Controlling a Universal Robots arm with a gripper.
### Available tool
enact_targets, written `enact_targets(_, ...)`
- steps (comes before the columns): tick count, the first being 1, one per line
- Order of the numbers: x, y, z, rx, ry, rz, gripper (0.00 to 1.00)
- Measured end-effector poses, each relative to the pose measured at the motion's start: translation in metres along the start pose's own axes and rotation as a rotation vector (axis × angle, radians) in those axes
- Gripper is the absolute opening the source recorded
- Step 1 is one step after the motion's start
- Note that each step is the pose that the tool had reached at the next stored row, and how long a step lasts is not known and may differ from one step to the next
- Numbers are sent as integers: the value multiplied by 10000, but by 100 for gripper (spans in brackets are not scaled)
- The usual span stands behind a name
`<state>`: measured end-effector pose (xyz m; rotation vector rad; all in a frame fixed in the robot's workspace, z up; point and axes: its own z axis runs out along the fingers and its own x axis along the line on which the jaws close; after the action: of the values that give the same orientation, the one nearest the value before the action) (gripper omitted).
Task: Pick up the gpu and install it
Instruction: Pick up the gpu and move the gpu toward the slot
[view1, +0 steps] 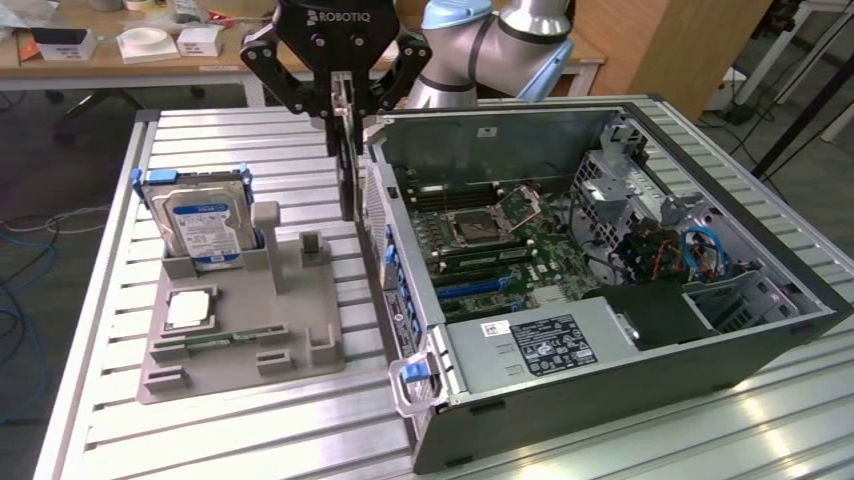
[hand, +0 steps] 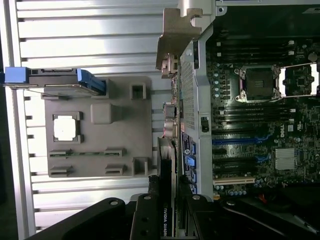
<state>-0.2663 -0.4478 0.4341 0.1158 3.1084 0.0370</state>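
One gpu in jaws, beside case

table: holder tray on the exterior view's left, open computer case on its right. tray: hard drive upright in far slot; processor chip flat nearer; memory stick slotted before it. case: motherboard inside; power supply at near corner. gpu: on edge in gripper, above the gap between tray and case.

- "ROBOTIQ", in white letters on the black body of my gripper.
- "NVIDIA QUADR…", white on black, cut off at the end, along the edge of the gpu.
- The labels on the power supply and the hard drive are too small for me to read.
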Motion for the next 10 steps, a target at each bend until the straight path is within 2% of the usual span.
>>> enact_targets(10, -79, 6, 3, 1, 0, 1, 26)
